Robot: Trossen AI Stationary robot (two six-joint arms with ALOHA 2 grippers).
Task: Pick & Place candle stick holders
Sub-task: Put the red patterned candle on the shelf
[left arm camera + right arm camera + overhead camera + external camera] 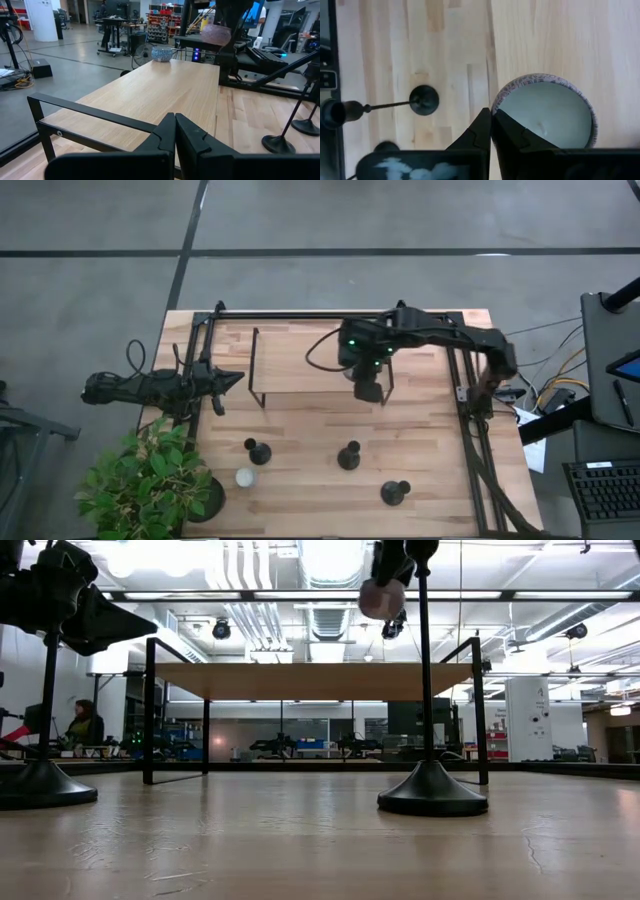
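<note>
High view: the right gripper [368, 388] hangs over the low wooden shelf [300, 360] in the middle of the table [440, 470]. What it holds is hidden under the arm here. Three black holders stand nearer the front edge than the jaws: one [258, 450] toward the left, one [349, 455] almost straight in front of the jaws, one [396, 493] further front. A whitish cup [245, 477] lies beside the plant [150, 480]. The left gripper [222, 381] waits at the left end of the shelf.

Low view: a whitish cup [381, 598] sits high between the right jaws, above the shelf top [320, 680]. Two black holders [432, 790] [40, 780] stand in front.

Left wrist view: the left fingers [172, 137] are closed together and hold nothing; the shelf lies just beyond them. Far along it, a cup [216, 34] hangs in the air in the right gripper, and a second cup [161, 53] rests on the far end of the shelf.

Right wrist view: the right fingers [487, 127] are closed on the rim of the cup [545, 112], which hangs just beside the tips. A black holder [422, 100] stands on the table well apart from the jaws.
</note>
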